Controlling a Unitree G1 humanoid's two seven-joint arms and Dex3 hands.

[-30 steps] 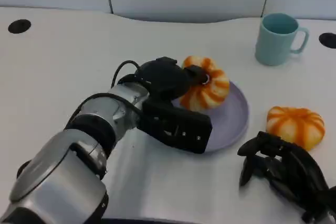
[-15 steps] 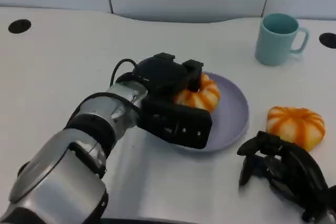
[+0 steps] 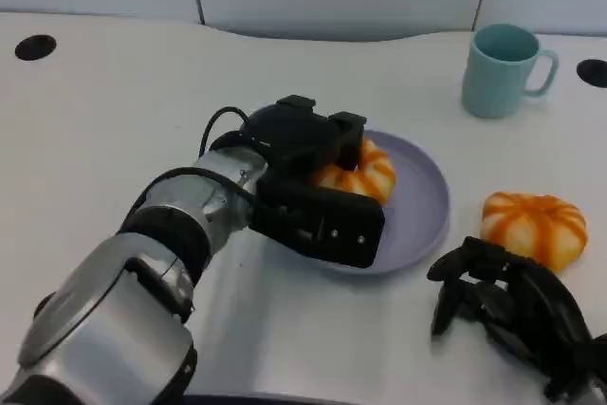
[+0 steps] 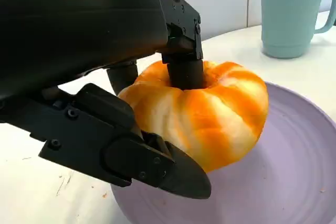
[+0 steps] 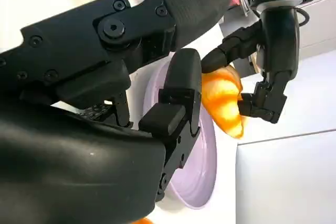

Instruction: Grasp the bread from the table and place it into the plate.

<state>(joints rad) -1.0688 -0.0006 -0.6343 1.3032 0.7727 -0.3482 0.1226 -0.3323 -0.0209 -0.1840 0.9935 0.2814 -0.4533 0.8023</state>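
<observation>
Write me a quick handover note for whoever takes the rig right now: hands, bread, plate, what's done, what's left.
Left hand: grips a bread, which is held above the purple plate.
Right hand: fingers curled, holding nothing, resting on the table beside the plate.
Second bread: on the table right of the plate, just beyond the right hand.
Done: first bread is over the plate.
Left: lower it, release it and pull the left hand away; probably the second bread next.

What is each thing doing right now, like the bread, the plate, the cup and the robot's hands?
Bread over the plate: in the air, held by the left hand.
Second bread: lying on the table, untouched.
Plate: flat on the table, with one bread held above it.
Mug: upright, apart from the rest.
Left hand: gripping the bread.
Right hand: fingers curled, holding nothing.
</observation>
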